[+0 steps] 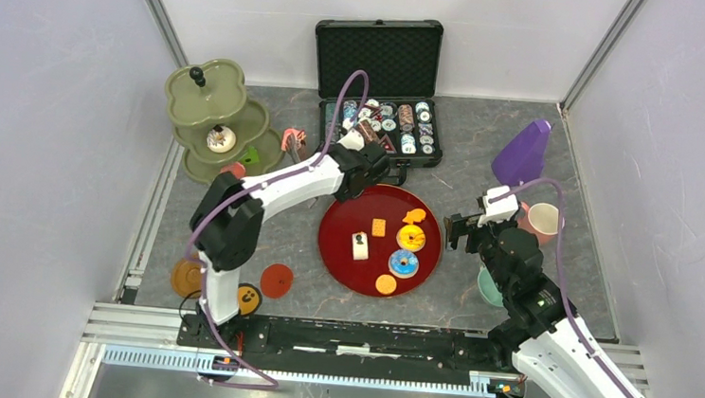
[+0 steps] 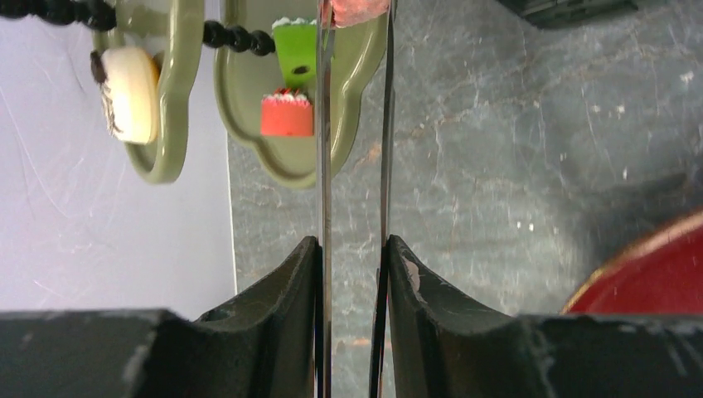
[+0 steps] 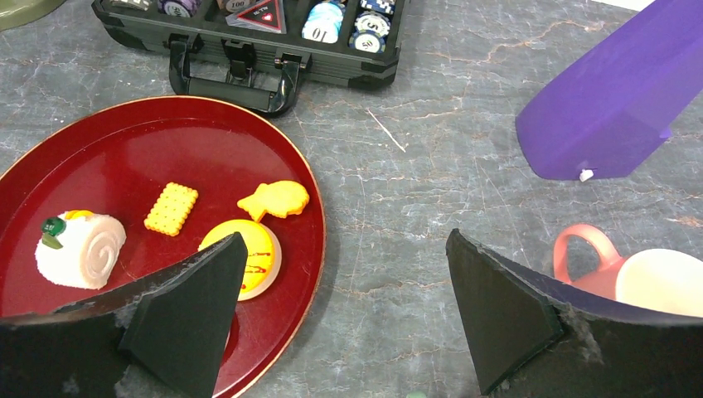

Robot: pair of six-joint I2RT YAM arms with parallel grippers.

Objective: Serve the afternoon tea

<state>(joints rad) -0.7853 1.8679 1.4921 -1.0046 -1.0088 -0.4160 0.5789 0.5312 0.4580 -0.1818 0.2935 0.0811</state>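
The left arm is folded at the elbow and its forearm lies across the desk [image 1: 487, 134] toward the black case [image 1: 376, 58]. The left hand [image 2: 352, 249] is clamped on thin metal tongs [image 2: 324, 166], whose two flat blades point at the olive-green stand [image 1: 219, 89] and grip something pink at their tip. The right arm leans forward beside the dark-red tray [image 1: 347, 222]. The right hand [image 3: 344, 239] has its black fingers wide apart and holds nothing.

The stand has smooth, lobed tiers. A green cake slice [image 2: 296, 54] and a red cake slice [image 2: 286, 114] sit on its lowest tier. The glossy tray carries a white roll cake [image 3: 81, 249], a ridged rectangular biscuit [image 3: 171, 208] and a fish-shaped biscuit [image 3: 274, 199]. The pink cup [image 1: 545, 219] stands just beside the right hand. The desk looks like grey marbled stone.
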